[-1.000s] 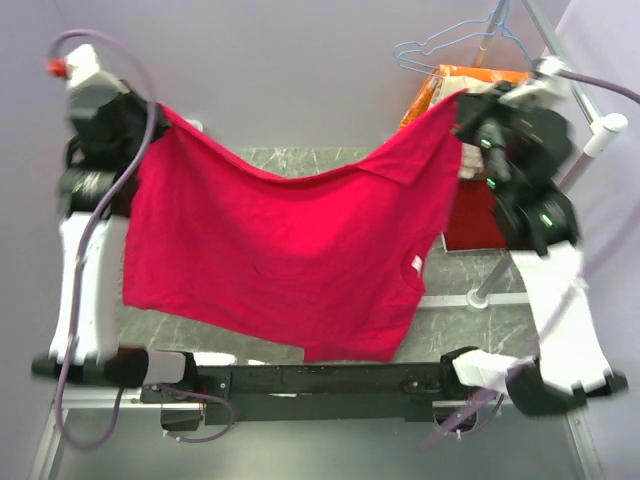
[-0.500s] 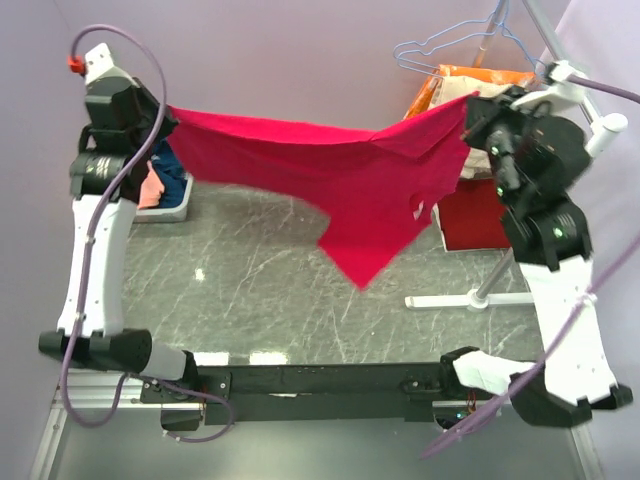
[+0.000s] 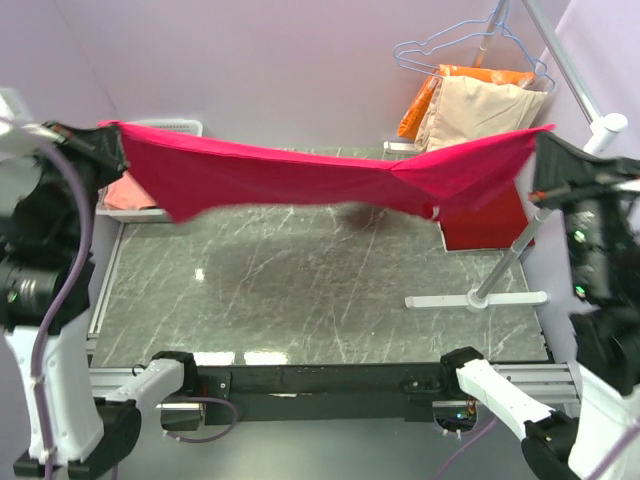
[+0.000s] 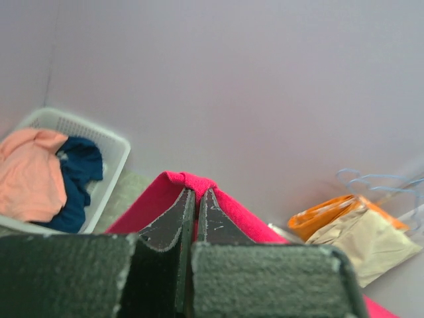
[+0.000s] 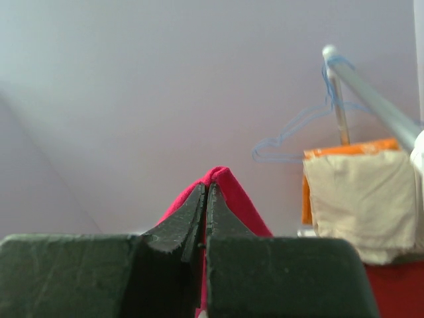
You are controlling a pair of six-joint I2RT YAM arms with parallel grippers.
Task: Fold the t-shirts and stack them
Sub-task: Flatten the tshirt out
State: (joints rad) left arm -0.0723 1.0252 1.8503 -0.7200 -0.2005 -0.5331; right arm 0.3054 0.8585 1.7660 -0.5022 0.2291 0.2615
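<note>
Crimson-red t-shirt (image 3: 300,175) stretched in the air between the left gripper (image 3: 110,140) and the right gripper (image 3: 543,145), each clamped shut on one end of it; salmon-pink t-shirt (image 4: 30,175) and dark teal-blue t-shirt (image 4: 79,179) lie in a white basket (image 4: 116,142) beyond the left gripper, to its left

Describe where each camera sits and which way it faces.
Top external: above and behind the arm bases, looking down on the table; both arms show, holding the crimson t-shirt.
Left wrist: behind the left hand, facing the wall and basket; shut fingers show.
Right wrist: behind the right hand, facing the wall and hanger rail; shut fingers show.
Shared: both wrist views catch the beige garment.
</note>
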